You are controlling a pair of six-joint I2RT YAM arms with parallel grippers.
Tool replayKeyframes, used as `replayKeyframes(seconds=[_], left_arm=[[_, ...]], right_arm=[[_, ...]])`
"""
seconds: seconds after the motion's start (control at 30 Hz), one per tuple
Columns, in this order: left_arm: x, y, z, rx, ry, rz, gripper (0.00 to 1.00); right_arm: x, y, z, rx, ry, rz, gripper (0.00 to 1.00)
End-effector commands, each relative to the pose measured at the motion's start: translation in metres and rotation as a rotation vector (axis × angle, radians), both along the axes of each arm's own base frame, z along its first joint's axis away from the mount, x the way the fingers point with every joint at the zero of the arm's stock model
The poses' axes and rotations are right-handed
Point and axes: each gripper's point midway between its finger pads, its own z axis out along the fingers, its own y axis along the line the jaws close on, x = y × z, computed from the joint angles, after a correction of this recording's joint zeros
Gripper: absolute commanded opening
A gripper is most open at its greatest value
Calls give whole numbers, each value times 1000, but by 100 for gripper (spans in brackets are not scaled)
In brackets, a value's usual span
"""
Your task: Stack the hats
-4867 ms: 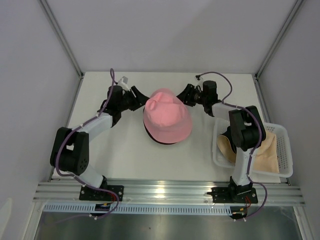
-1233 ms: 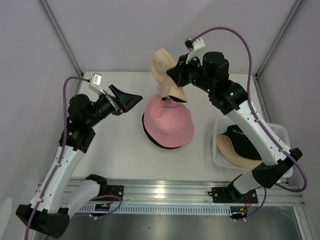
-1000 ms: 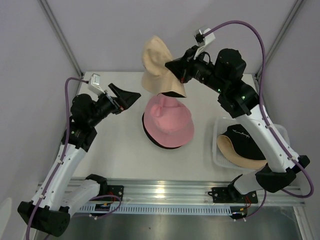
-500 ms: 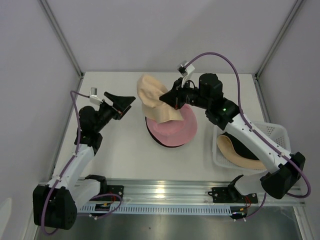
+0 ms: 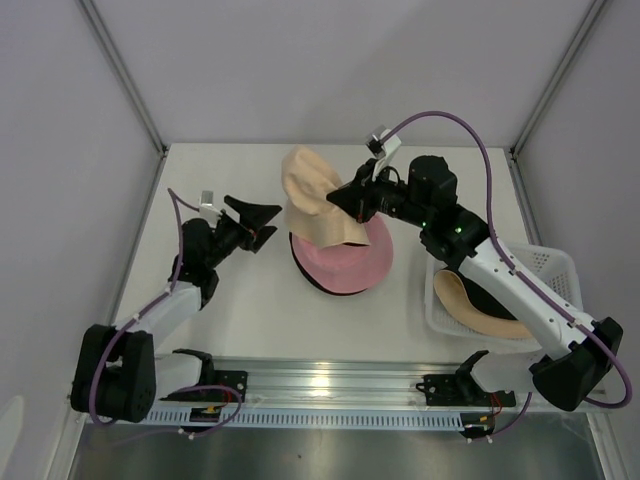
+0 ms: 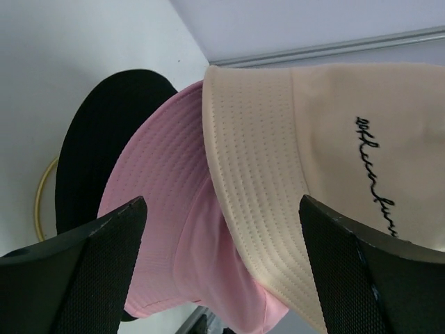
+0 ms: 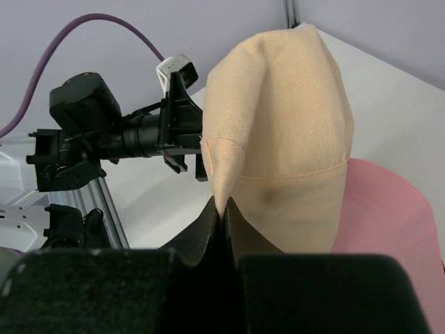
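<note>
The beige hat (image 5: pixel 312 205) hung half over the far-left edge of the pink hat (image 5: pixel 352 266), its crown tipped up and away, its brim brushing the pink crown. It sat crooked because it was held by one point only: the right claw (image 7: pixel 222 209) was clamped on a pinched fold of its fabric, so the rest of it drooped from that fold. The pink hat lay on the surface with a black hat (image 6: pixel 97 153) beneath it, and a thin gold ring (image 6: pixel 40 191) showed under the black brim.

To the left of the pink hat, the left claw (image 5: pixel 258 218) hovered with its fingers spread wide, gripping nothing, pointed at the hanging beige brim. I judged it was placed there to catch the loose side and help draw the hat down square.

Well to the right of the pink hat, a white basket (image 5: pixel 565 262) held another hat (image 5: pixel 490 300), dark-crowned with a beige brim, not yet stacked.
</note>
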Motion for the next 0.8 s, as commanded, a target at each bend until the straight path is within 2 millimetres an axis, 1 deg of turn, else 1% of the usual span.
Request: replayKeyframes(seconds=[0.0,0.07,0.1,0.13,0.17,0.2,0.23,0.3,0.33,0.4,0.43,0.5,0.53,0.63,0.67,0.73,0.77], left_arm=[[4,-16,29,-86,-88,-54,92],[2,-29,32,-86,-91,-94,92],[6,-34,40,-87,-107,-105,92],[4,-41,42,-87,-109,-124,91],[6,-44,44,-92,-109,-128,90],[8,-46,43,-94,-107,-131,88],[7,-48,43,-101,-106,-139,81],[8,-48,45,-125,-116,-141,74],[8,-48,43,-129,-112,-138,66],[9,-48,45,-132,-120,-140,54],[9,-49,42,-137,-111,-142,37],[8,-49,48,-144,-133,-144,19],[7,-48,51,-136,-138,-141,2],[7,-45,67,-80,-197,-127,1],[5,-43,84,-64,-222,-121,1],[3,-41,97,1,-266,-108,1],[-2,-40,95,38,-241,-111,1]], right_arm=[[-3,-3,15,28,-55,-9,4],[-3,-2,11,29,-40,-7,3],[-3,-2,9,28,-34,-5,3],[-4,-1,9,32,-28,-4,3],[-4,-1,7,31,-25,-4,3],[-3,0,6,30,-21,-4,3],[-4,-1,8,34,-23,-6,3],[-3,-2,7,30,-24,-12,4],[-2,-2,6,28,-24,-13,4],[-2,-2,4,23,-20,-12,4],[-2,-2,4,22,-21,-13,4],[1,-5,5,16,-26,-39,5],[3,-8,5,7,-25,-55,5],[10,-18,14,-4,-57,-122,6],[10,-24,18,-7,-68,-150,7],[10,-31,27,-18,-109,-168,8],[10,-34,32,-22,-127,-181,8]])
